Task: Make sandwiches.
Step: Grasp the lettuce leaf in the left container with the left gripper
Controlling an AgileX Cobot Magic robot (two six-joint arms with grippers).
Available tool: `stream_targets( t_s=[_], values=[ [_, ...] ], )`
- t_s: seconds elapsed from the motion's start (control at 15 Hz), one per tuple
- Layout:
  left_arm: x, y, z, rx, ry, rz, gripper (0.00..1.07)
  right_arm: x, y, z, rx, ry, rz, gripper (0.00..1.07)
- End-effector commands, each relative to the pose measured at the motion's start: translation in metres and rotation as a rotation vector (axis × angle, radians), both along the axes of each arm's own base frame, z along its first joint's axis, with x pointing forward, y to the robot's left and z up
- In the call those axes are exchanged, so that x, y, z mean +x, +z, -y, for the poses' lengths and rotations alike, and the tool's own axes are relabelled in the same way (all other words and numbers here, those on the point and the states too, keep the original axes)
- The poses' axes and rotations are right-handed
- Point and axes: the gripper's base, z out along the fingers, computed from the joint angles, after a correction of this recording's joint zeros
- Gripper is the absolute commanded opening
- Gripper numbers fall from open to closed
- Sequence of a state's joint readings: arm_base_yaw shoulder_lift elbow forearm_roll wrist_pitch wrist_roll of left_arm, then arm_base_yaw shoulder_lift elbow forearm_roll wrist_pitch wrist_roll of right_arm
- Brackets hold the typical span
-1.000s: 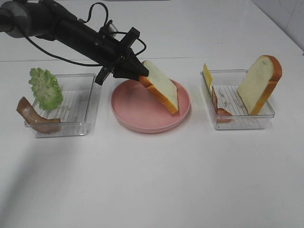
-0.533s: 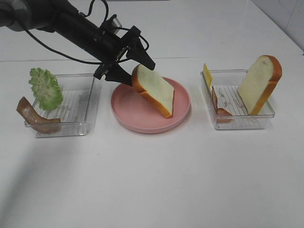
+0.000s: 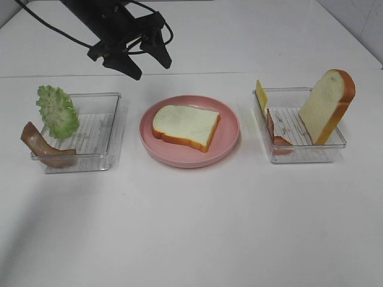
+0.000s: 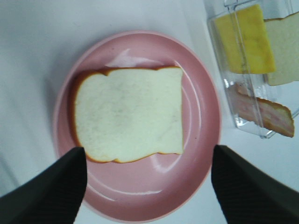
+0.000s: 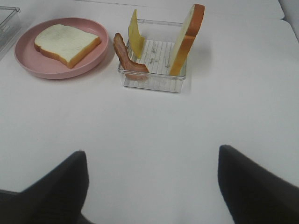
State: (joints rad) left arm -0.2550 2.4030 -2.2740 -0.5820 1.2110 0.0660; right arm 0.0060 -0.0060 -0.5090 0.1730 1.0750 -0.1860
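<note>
One bread slice (image 3: 185,127) lies flat on pink plate (image 3: 228,128), at 5 o'clock from left gripper (image 3: 152,69); jaws spread wide, holding nothing.

A plain white desk (image 3: 197,227) fills nearly everything I can see from here, smooth and without any pattern. Toward the back a thin straight seam (image 3: 269,73) runs across it from side to side, and the white surface carries on beyond that line. In the far right corner a pale tiled surface (image 3: 365,18) shows past the desk's edge, with faint joints; I cannot tell whether it is wall or floor. The light is soft and even, leaving only weak, blurry shadows. A broad grey shade (image 3: 24,239) lies over the desk's near left corner.
</note>
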Motion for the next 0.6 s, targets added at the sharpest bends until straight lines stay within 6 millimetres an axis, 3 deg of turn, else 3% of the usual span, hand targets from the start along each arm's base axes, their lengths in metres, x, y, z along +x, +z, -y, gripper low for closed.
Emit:
stream_targets(
  t_s=[0.07,0.4,0.53,0.6],
  values=[
    [-0.012,0.033,-0.015,0.151,0.016,0.026,0.71,-0.001,0.000,0.000,-0.004,-0.003,0.014,0.73],
    [-0.023,0.082,-0.043,0.373,0.166,0.159,0.71,-0.001,0.000,0.000,-0.004,-0.003,0.014,0.73],
    [-0.025,0.090,-0.049,0.409,0.179,0.187,0.71,-0.001,0.000,0.000,-0.004,-0.003,0.014,0.73],
    [-0.022,0.090,-0.065,0.415,0.232,0.169,0.71,-0.001,0.000,0.000,-0.004,-0.003,0.014,0.73]
  ],
)
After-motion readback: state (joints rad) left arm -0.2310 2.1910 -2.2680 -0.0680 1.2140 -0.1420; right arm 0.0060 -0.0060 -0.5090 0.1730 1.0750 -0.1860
